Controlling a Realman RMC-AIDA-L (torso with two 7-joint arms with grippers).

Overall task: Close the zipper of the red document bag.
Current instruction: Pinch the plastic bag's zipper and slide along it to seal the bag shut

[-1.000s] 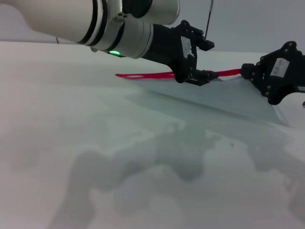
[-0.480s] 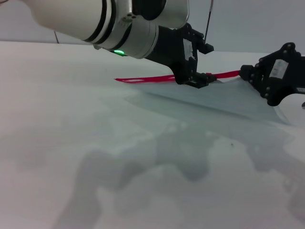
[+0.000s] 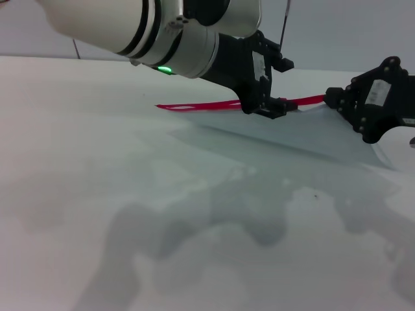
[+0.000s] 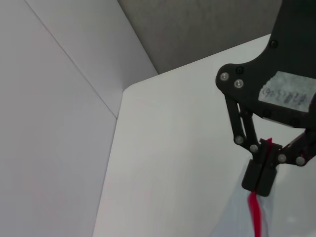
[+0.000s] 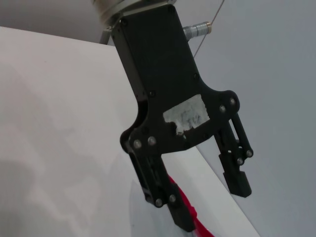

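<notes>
Upper centre of the head view: the left hand, fingers spread, straddles the red zipper of the clear document bag on the white worktop; at right, the right hand pinches the zipper's end.

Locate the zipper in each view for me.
Head: zipper runs along the document bag's far edge, past left gripper to right gripper.
Left wrist: clamped in the right gripper's shut fingertips.
Right wrist: beside one finger of the open left gripper.
Shared landmark: the white table.
</notes>
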